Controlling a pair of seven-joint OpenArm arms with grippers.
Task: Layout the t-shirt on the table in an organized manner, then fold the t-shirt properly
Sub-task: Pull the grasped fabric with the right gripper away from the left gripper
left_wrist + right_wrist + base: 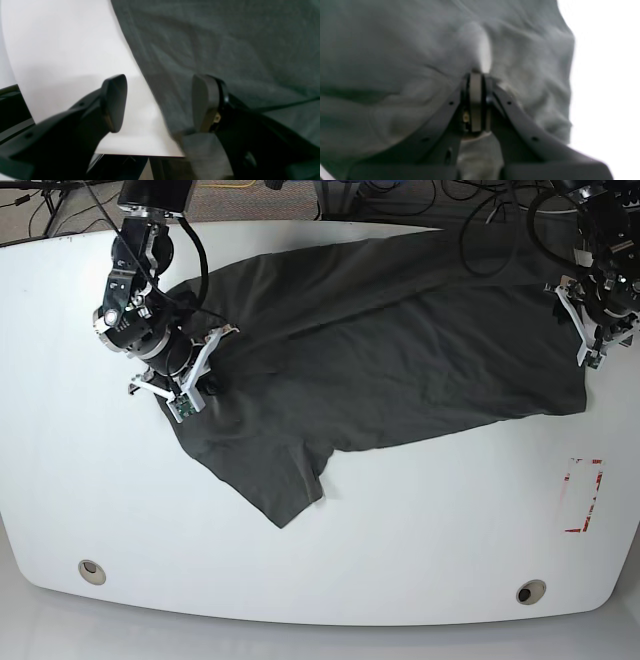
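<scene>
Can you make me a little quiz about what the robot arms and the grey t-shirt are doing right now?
1. True or false: the right gripper is pinched shut on the t-shirt.
2. Which describes the left gripper? A) open, over the shirt's edge B) shut on a sleeve C) holding a cup
3. Fill in: one sleeve lies on the table, pointing toward the table's ____ edge in the base view.

Key:
1. True. In the right wrist view its jaws are closed with cloth bunched at the tips.
2. A. One finger is over the white table, the other over the cloth.
3. Near, the edge with the two metal holes.
</scene>
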